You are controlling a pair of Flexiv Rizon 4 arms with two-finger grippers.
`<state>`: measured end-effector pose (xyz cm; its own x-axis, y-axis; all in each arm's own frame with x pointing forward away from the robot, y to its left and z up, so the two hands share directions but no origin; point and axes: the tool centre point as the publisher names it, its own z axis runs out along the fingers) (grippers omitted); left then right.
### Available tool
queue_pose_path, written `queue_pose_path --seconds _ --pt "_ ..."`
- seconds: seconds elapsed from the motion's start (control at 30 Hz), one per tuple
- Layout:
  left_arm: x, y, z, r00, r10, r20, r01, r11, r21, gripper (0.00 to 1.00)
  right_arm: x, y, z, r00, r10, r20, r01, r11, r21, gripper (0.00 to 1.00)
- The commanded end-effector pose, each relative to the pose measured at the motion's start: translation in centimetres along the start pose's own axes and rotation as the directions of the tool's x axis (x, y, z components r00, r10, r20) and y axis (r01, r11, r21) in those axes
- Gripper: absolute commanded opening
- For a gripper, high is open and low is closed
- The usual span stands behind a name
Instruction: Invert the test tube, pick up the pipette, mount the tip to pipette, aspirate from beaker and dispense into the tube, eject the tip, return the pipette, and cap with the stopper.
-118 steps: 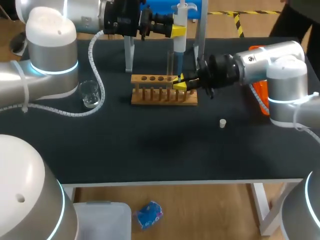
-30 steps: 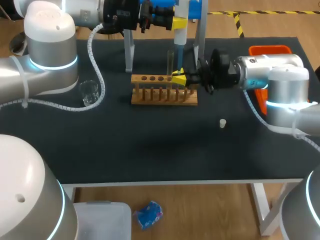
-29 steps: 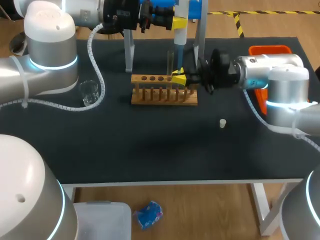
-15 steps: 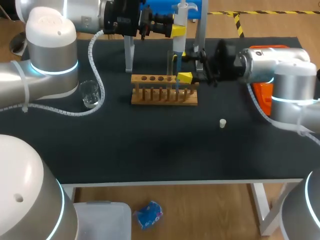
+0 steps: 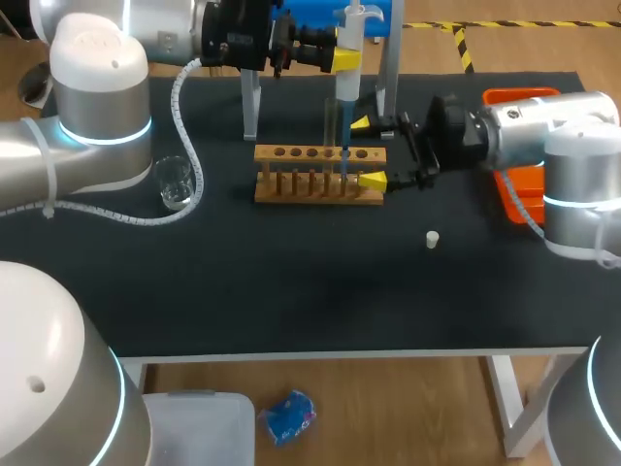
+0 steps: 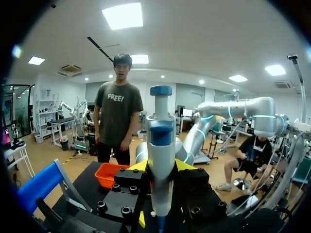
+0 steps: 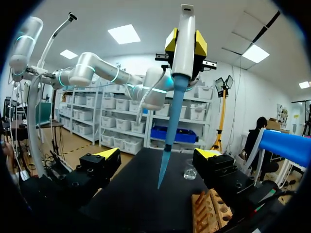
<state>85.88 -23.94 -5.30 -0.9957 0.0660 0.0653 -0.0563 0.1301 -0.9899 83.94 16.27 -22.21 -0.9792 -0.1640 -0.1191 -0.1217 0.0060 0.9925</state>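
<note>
A black table [image 5: 291, 282] is carrying the work. In the head view, a wooden rack [image 5: 320, 184] is standing toward the far edge, with the tube [image 5: 331, 121] rising upright from it. The left gripper [image 5: 346, 60] is clamping the pipette [image 5: 347, 85] from two sides above the rack. The blue tip [image 5: 344, 146] is hanging down just beside the tube; whether it enters the tube cannot be told. The right gripper [image 5: 368, 152] is sitting at the rack's right end, fingers spread wide and grasping nothing. The beaker [image 5: 175, 182] is standing well left of the rack. The stopper [image 5: 432, 238] is lying apart, nearer the front. An orange tray [image 5: 524, 184] is showing behind the right arm, and a blue stand [image 5: 310, 12] is rising behind the rack.

In the left wrist view, the pipette [image 6: 161, 141] is standing upright between the left gripper's [image 6: 161, 167] yellow tips, both pressing on it. The tray [image 6: 108, 174] is lying ahead, off to one side.

In the right wrist view, the right gripper's [image 7: 158, 154] fingers [image 7: 108, 154] are standing far apart, touching nothing. Ahead of the gap, the pipette [image 7: 183, 60] is hanging in the left gripper [image 7: 184, 42], its tip [image 7: 170, 131] pointing down. The rack [image 7: 209, 208] is lying under one finger, and the beaker [image 7: 190, 171] is standing farther off.
</note>
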Motion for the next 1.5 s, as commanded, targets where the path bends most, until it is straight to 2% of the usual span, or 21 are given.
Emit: queue_pose_path --seconds 0.03,0.5,0.6,0.83,1.2,1.5 --pt "-0.1 0.0 -0.1 1.0 0.0 -0.004 0.0 1.0 -0.002 0.0 0.3 0.2 -0.3 1.0 -0.001 0.003 0.001 1.0 0.005 1.0" --pt "0.1 0.1 -0.2 1.0 0.001 0.007 -0.001 1.0 -0.009 0.0 0.3 0.2 -0.3 1.0 -0.001 0.003 0.001 1.0 0.005 1.0" --pt "0.7 0.5 -1.3 0.999 0.002 0.039 -0.003 1.0 0.021 0.0 0.3 0.2 -0.3 1.0 -0.001 0.003 0.001 1.0 0.005 1.0" --pt "2.0 1.2 -4.8 0.994 0.032 0.105 -0.034 0.999 0.013 0.0 0.3 0.2 -0.3 1.0 -0.001 0.003 0.001 1.0 0.005 1.0" --pt "1.7 4.4 -11.0 0.982 0.014 0.188 -0.014 1.0 -0.006 0.0 0.3 0.2 -0.3 1.0 -0.001 0.003 0.001 1.0 0.005 1.0" --pt "1.7 4.4 -11.0 0.982 0.014 0.188 -0.014 1.0 -0.006 0.0 0.3 0.2 -0.3 1.0 -0.001 0.003 0.001 1.0 0.005 1.0"
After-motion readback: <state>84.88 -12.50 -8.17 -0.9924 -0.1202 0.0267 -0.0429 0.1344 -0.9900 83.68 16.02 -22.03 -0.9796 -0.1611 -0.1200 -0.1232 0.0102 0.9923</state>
